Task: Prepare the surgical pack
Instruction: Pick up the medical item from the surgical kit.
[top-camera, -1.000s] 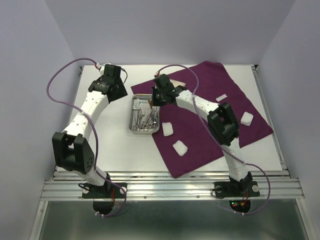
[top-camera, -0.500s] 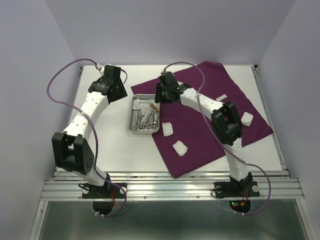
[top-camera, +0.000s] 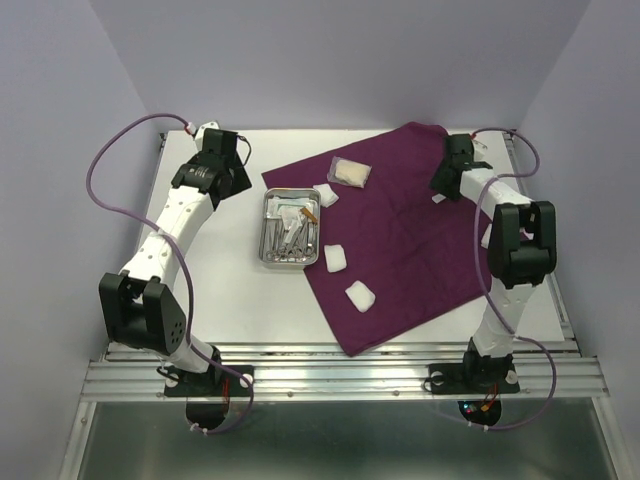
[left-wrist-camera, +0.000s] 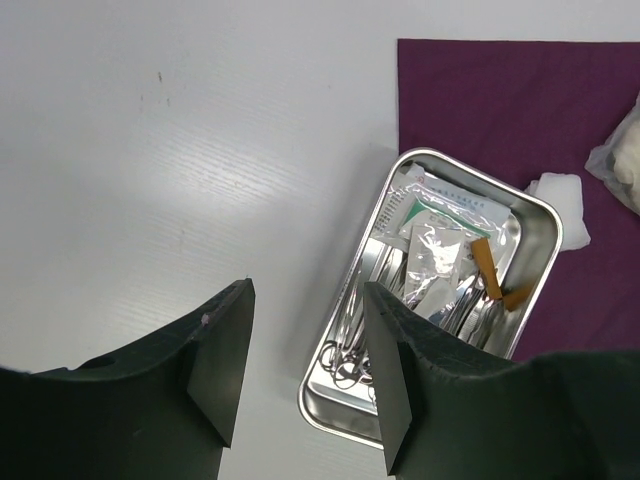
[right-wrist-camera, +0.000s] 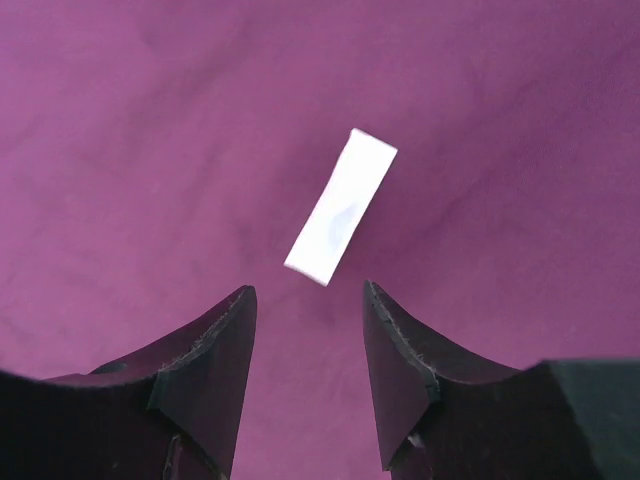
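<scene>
Viewing the overhead feed, I take the steel tray (top-camera: 266, 225) as my reference. It stands on the white tabletop (top-camera: 230, 290), with one side overlapping the edge of the dark-purple cloth (top-camera: 410, 240). Inside the tray lie the scissors and forceps (left-wrist-camera: 352, 355), with clear packets (left-wrist-camera: 440, 225) on top toward the far end and orange-brown strips (left-wrist-camera: 487, 268) beside them.

One gauze square (top-camera: 327, 195) lies on the cloth just beside the tray's far corner. A second gauze square (top-camera: 336, 260) lies just beside the tray's near corner. A third gauze square (top-camera: 361, 296) lies farther from the tray, toward the arm bases. A clear bag (top-camera: 351, 172) lies on the cloth near the tray's far end.

The left tool (left-wrist-camera: 305, 370) hovers over bare tabletop just beside the tray, on the side away from the cloth. Its jaws stand apart and grip nothing.

The right tool (right-wrist-camera: 308, 350) hangs over the cloth, well apart from the tray. Its jaws stand apart and empty. A small white rectangle (right-wrist-camera: 342, 205) lies flat on the cloth just ahead of its fingertips, untouched.
</scene>
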